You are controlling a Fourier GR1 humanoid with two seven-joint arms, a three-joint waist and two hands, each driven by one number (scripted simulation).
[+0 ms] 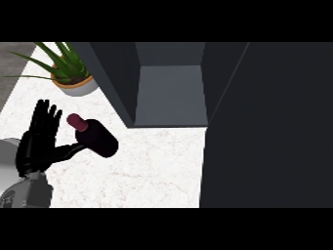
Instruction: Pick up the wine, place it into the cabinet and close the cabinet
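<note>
My left hand (37,141) was spread open, fingers straight, with the wine bottle (96,136) just at its three o'clock.

Even, diffuse light lay over the pale surface (155,166), the cabinet (170,93) recess showed a dimmer grey, its door (284,127) by the surface's right edge stood nearly black

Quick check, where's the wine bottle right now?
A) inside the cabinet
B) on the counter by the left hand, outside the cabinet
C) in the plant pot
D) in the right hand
B: the wine bottle is on the counter right beside the open left hand, short of the open cabinet; the right hand is not in view.
</note>
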